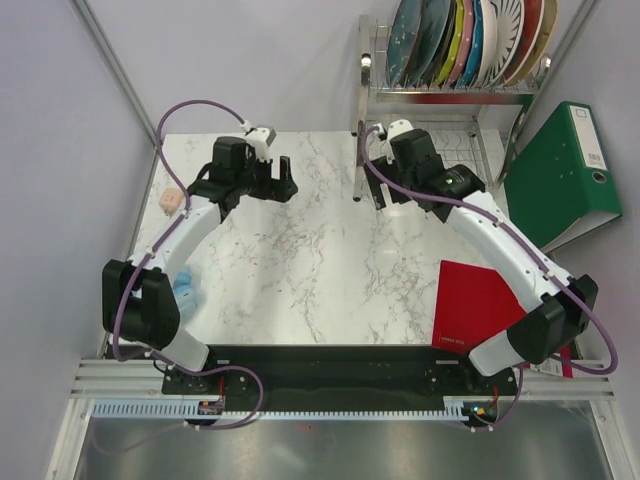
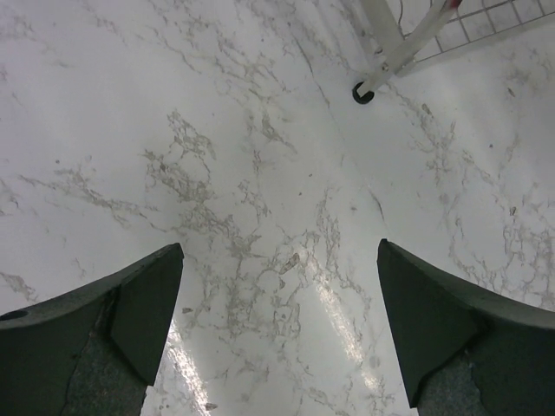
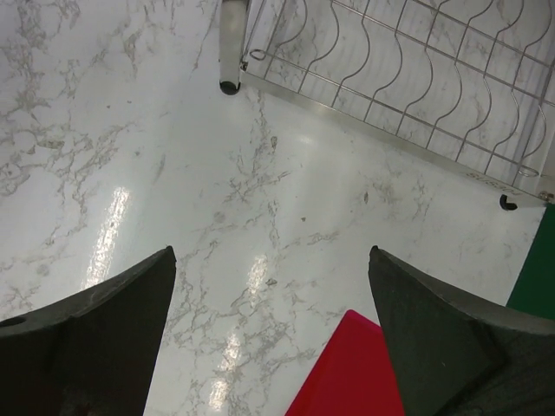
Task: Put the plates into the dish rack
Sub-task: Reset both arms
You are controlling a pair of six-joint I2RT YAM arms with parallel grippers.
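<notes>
Several plates (image 1: 470,40) of mixed colours stand upright side by side in the upper tier of the steel wire dish rack (image 1: 440,100) at the back right. No plate lies on the marble table. My left gripper (image 1: 272,188) is open and empty above the bare marble at the back middle (image 2: 279,286); a rack leg (image 2: 381,52) shows ahead of it. My right gripper (image 1: 372,195) is open and empty just in front of the rack's left leg (image 3: 270,295). The rack's empty lower wire slots (image 3: 416,78) show in the right wrist view.
A green binder (image 1: 565,175) leans at the right beside the rack, its edge in the right wrist view (image 3: 533,277). A red folder (image 1: 475,300) lies at the front right, also under my right gripper (image 3: 355,373). A small pink cube (image 1: 172,202) and a blue object (image 1: 187,290) sit at the left edge.
</notes>
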